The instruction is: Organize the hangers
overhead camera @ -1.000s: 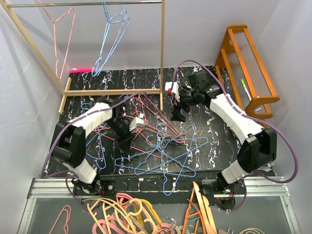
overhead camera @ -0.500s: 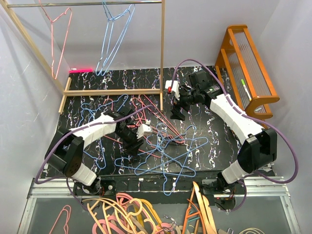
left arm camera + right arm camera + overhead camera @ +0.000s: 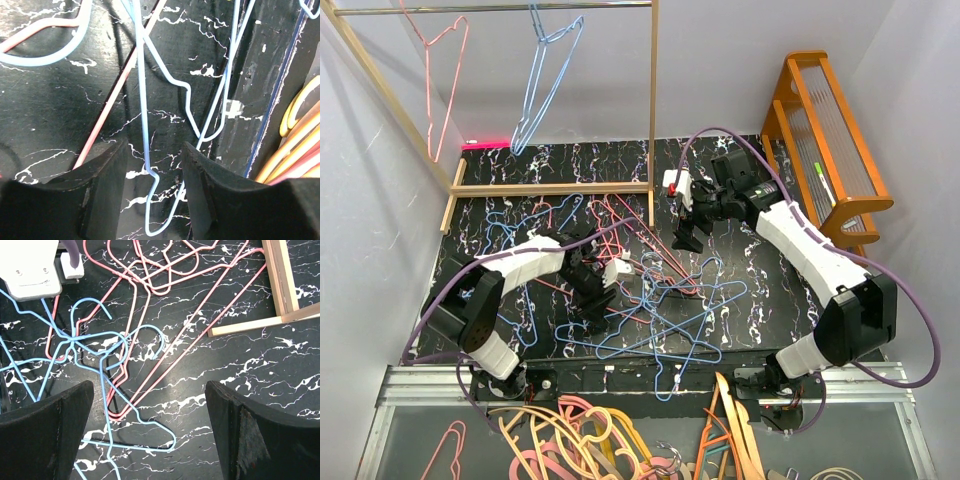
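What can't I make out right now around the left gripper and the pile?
Left wrist view: whether the left gripper sits level with the blue hanger between its fingers; no depth cue.
Top view: which hangers lie uppermost; wires too thin and tangled.
Top view: the gripper's fingers, under its own wrist.

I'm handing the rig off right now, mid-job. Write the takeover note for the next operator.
Left gripper: jaws part open, straddling a blue hanger in the table pile, not clamped.
Right gripper: wide open, empty, above pink hangers by the rack's foot.
Done: one pink hanger and blue ones hang on the rail.
Left: the tangled pile on the table.
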`<state>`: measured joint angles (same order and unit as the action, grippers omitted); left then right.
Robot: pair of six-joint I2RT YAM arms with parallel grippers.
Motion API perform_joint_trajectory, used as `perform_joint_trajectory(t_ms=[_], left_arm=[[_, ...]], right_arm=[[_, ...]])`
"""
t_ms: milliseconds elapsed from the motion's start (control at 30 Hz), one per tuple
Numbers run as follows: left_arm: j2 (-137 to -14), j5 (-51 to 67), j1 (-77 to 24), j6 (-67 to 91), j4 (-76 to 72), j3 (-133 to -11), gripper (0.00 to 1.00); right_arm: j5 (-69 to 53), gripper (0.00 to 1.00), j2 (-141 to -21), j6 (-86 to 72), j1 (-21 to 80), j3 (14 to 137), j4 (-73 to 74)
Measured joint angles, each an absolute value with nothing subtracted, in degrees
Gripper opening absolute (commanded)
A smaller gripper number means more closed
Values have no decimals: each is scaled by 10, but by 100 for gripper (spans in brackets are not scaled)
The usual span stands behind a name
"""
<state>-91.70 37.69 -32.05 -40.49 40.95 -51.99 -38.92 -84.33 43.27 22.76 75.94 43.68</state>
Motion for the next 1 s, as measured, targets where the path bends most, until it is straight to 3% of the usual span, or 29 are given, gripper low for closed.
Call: perform_joint_trajectory(t_ms=[433, 600, 700, 767, 1000], left_arm=[[-917, 372, -343, -400, 407, -484, 25], [-917, 366, -344, -397, 404, -475, 36], [-913, 366, -346, -387, 400, -471, 24], [-910, 363, -349, -381, 392, -468, 3], [-903, 343, -357, -355, 373, -462, 0]], right_arm=[[-390, 98, -830, 420, 228, 741, 424], [-390, 98, -830, 418, 228, 734, 420], [-392, 98, -830, 418, 228, 733, 420], [-392, 98, -829, 418, 228, 733, 419], [-392, 98, -819, 418, 228, 732, 418]])
